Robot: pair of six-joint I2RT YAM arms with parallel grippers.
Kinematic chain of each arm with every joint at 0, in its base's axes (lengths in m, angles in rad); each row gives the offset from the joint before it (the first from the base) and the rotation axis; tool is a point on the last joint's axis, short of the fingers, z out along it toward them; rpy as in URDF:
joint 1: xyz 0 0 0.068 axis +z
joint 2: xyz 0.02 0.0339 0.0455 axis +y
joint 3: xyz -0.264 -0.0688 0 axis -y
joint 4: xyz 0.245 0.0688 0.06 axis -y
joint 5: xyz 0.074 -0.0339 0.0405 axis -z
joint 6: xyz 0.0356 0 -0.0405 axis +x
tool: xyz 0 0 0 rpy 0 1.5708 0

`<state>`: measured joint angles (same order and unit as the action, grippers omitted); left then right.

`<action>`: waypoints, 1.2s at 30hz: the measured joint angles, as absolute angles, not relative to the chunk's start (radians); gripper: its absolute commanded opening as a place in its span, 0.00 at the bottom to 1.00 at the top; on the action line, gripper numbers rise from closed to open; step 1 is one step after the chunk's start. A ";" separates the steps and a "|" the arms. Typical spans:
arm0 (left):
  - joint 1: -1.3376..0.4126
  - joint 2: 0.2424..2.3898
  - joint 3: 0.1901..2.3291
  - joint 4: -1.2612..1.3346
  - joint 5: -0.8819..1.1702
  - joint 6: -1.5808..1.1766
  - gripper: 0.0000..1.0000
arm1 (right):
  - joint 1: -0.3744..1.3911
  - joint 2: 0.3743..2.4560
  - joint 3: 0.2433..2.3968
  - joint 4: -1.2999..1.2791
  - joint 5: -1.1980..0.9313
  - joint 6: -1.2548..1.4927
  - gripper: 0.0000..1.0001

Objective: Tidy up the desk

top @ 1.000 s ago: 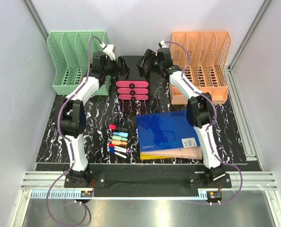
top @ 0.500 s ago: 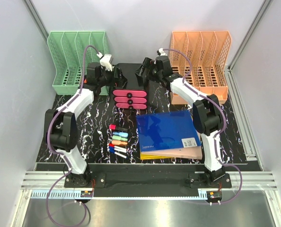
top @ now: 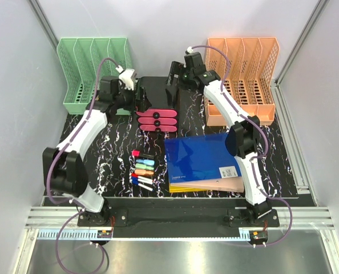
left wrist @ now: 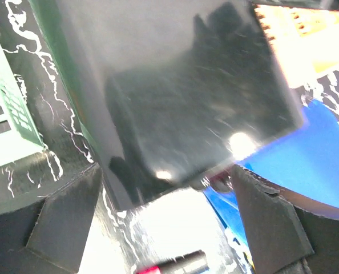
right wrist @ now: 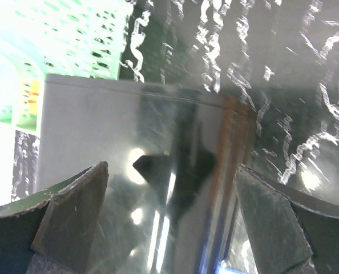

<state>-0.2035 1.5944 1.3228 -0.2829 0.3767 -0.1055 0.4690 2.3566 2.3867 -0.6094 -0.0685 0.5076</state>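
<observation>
The desk (top: 112,142) is a black tabletop with white veining. A black drawer unit (top: 158,94) with three pink drawer fronts stands at the back middle. My left gripper (top: 140,98) is open at its left side. My right gripper (top: 173,85) is open at its right back corner. In the left wrist view the glossy box top (left wrist: 186,114) lies beyond the wide-apart fingers (left wrist: 67,222). In the right wrist view the same top (right wrist: 129,148) lies between the spread fingers (right wrist: 72,211). Neither gripper holds anything.
A green file rack (top: 89,68) stands back left and an orange one (top: 243,74) back right. A row of coloured markers (top: 142,170) lies front centre. A blue folder (top: 201,157) lies on other folders at the front right.
The drawer unit has shifted a little toward the front. My left arm's elbow has swung out left. My right gripper has risen a little.
</observation>
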 measured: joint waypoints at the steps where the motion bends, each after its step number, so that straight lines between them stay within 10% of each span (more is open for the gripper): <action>1: -0.204 1.572 1.319 -0.297 0.381 -0.105 0.99 | 0.467 2.358 2.404 -0.642 -0.069 0.503 1.00; 20: 0.013 1.422 1.277 -0.345 0.376 -0.141 0.99 | 0.661 1.599 1.630 -0.659 0.008 0.488 1.00; 36: -0.128 1.691 1.332 -0.349 0.118 -0.113 0.99 | 0.799 1.837 1.629 -0.510 0.079 0.575 0.93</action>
<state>-0.1280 1.6913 1.3319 -0.3489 0.1177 -0.1127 0.7990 1.8374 1.6287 -0.5098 0.0792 0.5747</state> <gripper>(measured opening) 0.988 0.958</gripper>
